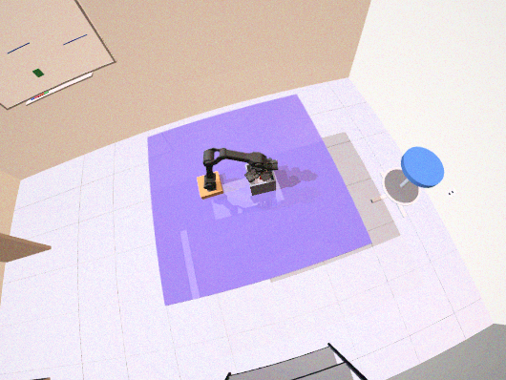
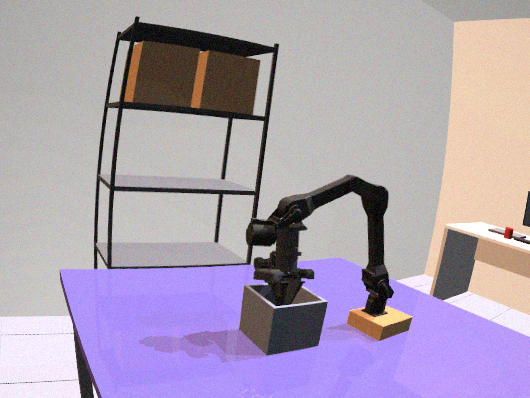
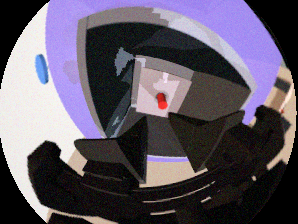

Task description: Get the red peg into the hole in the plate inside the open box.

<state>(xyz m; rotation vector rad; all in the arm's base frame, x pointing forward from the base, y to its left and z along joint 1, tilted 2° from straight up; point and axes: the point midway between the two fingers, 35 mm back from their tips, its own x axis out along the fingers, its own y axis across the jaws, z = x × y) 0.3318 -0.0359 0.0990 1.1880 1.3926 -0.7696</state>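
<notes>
The grey open box [image 1: 263, 188] [image 2: 298, 327] [image 3: 220, 95] stands on the purple table. My gripper [image 2: 285, 302] [image 3: 157, 117] points down into its mouth, with the fingers apart and nothing between them. The red peg [image 3: 161, 101] is down inside the box, beyond the fingertips in the wrist view. Only a short length shows above the pale plate [image 3: 147, 103] at the bottom, and it looks seated in the hole. The hole itself is hidden by the peg. In the exterior view the box walls hide the peg.
The arm's orange base block [image 1: 210, 193] [image 2: 380, 327] stands on the purple table [image 1: 258, 243] [image 2: 175, 370] beside the box. The box walls surround the fingers. A black shelf rack [image 2: 182, 190] with two cardboard boxes stands behind, and a blue stool [image 1: 422, 166] is off the table.
</notes>
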